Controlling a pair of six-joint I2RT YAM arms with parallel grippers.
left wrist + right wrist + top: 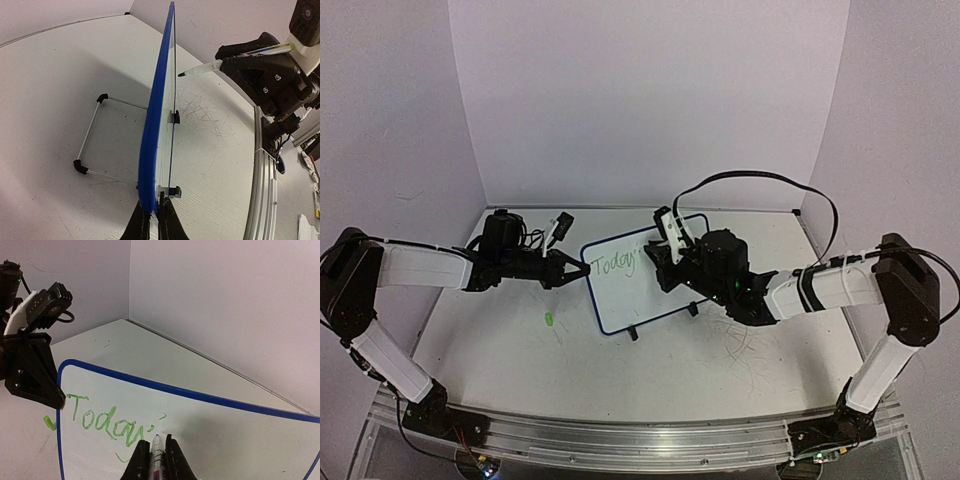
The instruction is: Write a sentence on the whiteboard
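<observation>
The whiteboard stands tilted on the table, and in the left wrist view I see it edge-on by its blue frame. My left gripper is shut on its left edge. The sentence reads "Today'" in green. My right gripper is shut on a marker. The marker's tip sits at the board's face, just below the apostrophe. I cannot tell whether it touches.
A small green piece lies on the table left of the board. The board's wire stand reaches out behind it. Old scribbles mark the table on the right. White walls close the back and sides.
</observation>
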